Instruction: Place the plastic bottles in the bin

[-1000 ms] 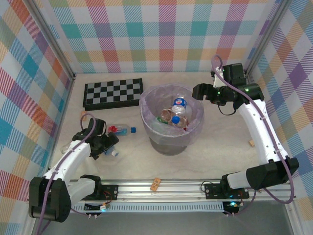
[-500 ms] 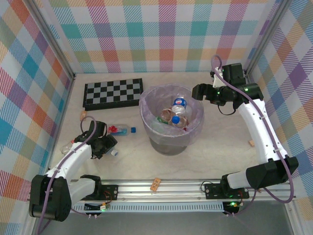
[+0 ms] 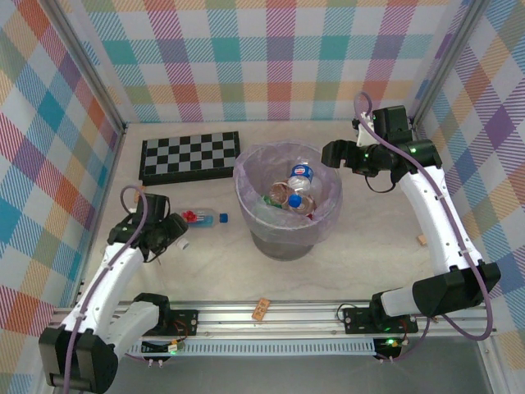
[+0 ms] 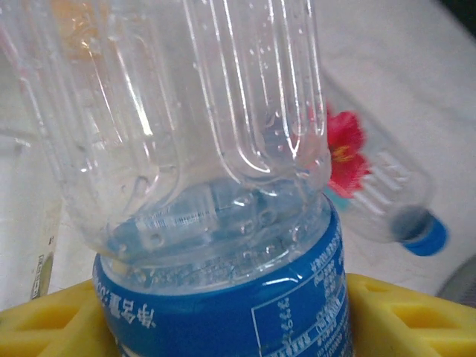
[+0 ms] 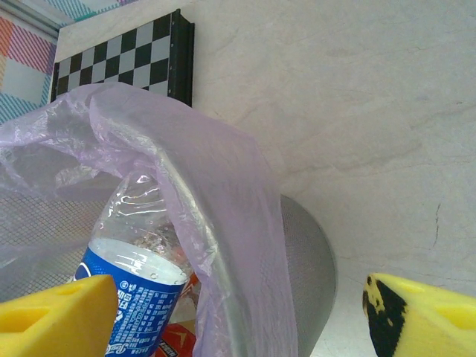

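Left gripper (image 4: 223, 327), seen from its own wrist camera: yellow pads (image 4: 44, 331) pressed against either side of a clear plastic bottle (image 4: 201, 149), pinching it at its blue printed label. Ribbed clear body rising out of the jaws, beaded with droplets inside. From above, the same gripper low over the left side of the table (image 3: 377, 254), with what looks like the bottle's white cap (image 3: 182, 244) poking out beside it. Bottle body hard to make out there under the arm.

Just beyond, lying on its side on the table: a second small bottle (image 3: 203, 217) with a red flower print and a blue cap, apart from the left gripper, between it and the bin (image 3: 246, 185).

Right gripper (image 5: 238, 316) spread wide, nothing between its yellow pads, one pad at each lower corner of its wrist view. From above, poised just beside the bin's far right rim.

Bin: a round grey bucket in the middle of the table, lined with a translucent lilac bag (image 5: 223, 178) draped over the rim. Inside, several bottles already piled: one clear with a blue label (image 3: 302, 174), others with brown-orange labels (image 3: 289, 199).

Behind the bin to the left, flat on the table, a black-and-white chequered board (image 3: 190, 156). Small tan cork (image 3: 422, 240) near the right wall, well apart from the bin.
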You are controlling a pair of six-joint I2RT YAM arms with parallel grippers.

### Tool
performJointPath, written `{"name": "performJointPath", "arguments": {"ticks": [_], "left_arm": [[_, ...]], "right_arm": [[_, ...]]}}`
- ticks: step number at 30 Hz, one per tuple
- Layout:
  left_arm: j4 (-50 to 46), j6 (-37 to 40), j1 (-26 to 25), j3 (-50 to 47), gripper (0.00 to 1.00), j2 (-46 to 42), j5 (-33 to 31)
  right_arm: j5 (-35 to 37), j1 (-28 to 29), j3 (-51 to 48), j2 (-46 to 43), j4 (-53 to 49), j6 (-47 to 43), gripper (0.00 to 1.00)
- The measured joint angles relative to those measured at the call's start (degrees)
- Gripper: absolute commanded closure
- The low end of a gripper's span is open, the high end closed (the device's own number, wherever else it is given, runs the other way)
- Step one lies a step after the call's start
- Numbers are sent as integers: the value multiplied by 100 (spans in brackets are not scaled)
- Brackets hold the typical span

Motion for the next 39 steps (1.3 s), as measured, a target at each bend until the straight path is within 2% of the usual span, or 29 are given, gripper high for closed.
{"name": "performJointPath", "arguments": {"ticks": [5, 11, 14, 20, 23, 28, 32, 35, 39], "left_arm": [[-553, 463, -2, 1453, 36, 146, 160], [-1161, 1172, -273, 3652, 48, 817, 422], [-1327, 1521, -636, 4614, 54, 1152, 551], [-1513, 2238, -1690, 6078, 57, 1939, 916], [-1685, 2704, -2363, 6859, 61, 2618, 1104], [-2149, 3292, -3161, 8046, 66, 3864, 1217], [-2531, 3598, -3480, 8677, 70, 4684, 1215], [-2758, 3722, -3569, 8725, 72, 4992, 1217], [-3014, 3805, -3578, 8730, 70, 5263, 1209]], "right_arm": [[-96, 0, 0, 0, 4, 0, 15], [-105, -57, 7, 0, -68, -22, 20], [-116, -138, 24, 0, -184, -22, 24], [-352, -234, -15, -28, -345, 7, 34], [-553, -260, -129, -111, -393, 24, 39], [-702, -260, -260, -179, -431, 42, 45], [-695, -260, -306, -177, -476, 39, 48], [-697, -260, -306, -177, -492, 26, 48], [-697, -260, -306, -160, -494, 20, 49]]}}
